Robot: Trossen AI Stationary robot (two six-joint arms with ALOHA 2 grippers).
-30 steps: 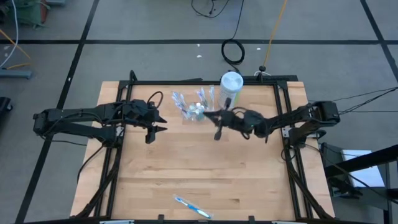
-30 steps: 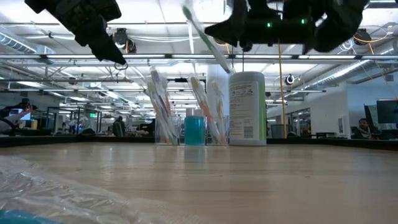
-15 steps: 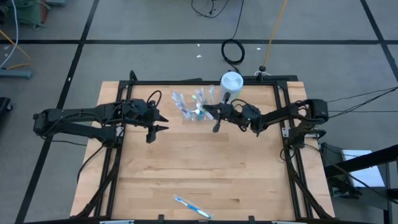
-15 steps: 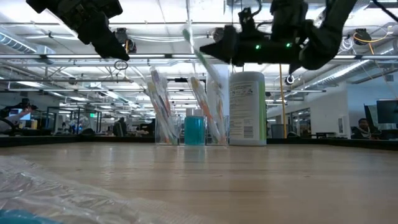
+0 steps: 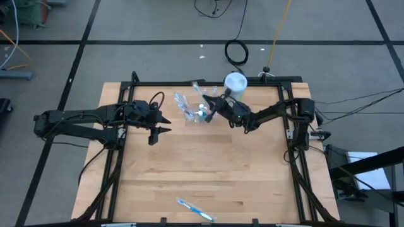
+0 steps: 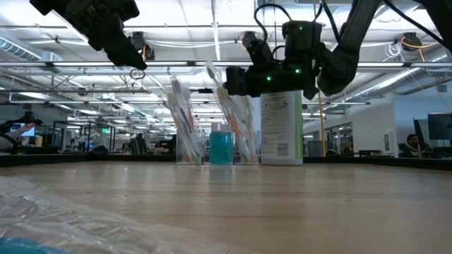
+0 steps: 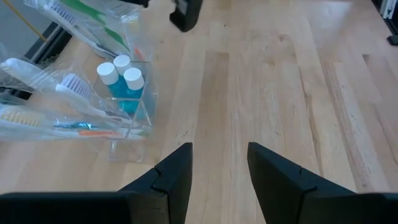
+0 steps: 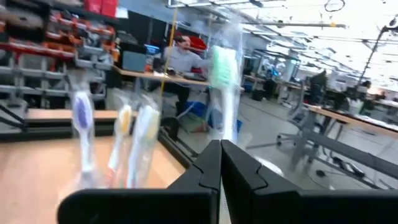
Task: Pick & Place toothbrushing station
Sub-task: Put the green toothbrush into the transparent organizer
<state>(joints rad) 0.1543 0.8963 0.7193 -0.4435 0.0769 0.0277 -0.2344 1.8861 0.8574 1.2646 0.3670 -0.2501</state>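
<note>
A clear plastic cup (image 5: 191,114) stands at the table's far middle. It holds wrapped pastel toothbrushes (image 8: 81,118) and small blue bottles. My right gripper (image 5: 213,108) hovers just right of the cup, shut on a wrapped green-headed toothbrush (image 8: 223,67). My left gripper (image 5: 161,130) hangs open over bare wood, left of and nearer than the cup (image 7: 127,118), with nothing between its fingers. Another wrapped toothbrush (image 5: 195,209) lies flat by the near edge. My right gripper pinches the wrapped toothbrush's handle (image 8: 222,133) between its two shut fingers. The fingers come roughly level from the table's right. The brush rises above them, head (image 6: 210,69) up and tilted toward the far left, clear of the table. The fingers hide its lower end.
A tall white-and-green canister (image 5: 235,84) stands at the far edge, right behind my right gripper. Crinkled clear wrapping (image 6: 63,219) lies close to the low camera. Bare wood (image 5: 202,164) fills the middle of the table.
My right gripper has gone toward the table's far side and down, to the cup's right side, staying shut on the toothbrush. It has turned, so the brush now slants over the cup's brushes.
</note>
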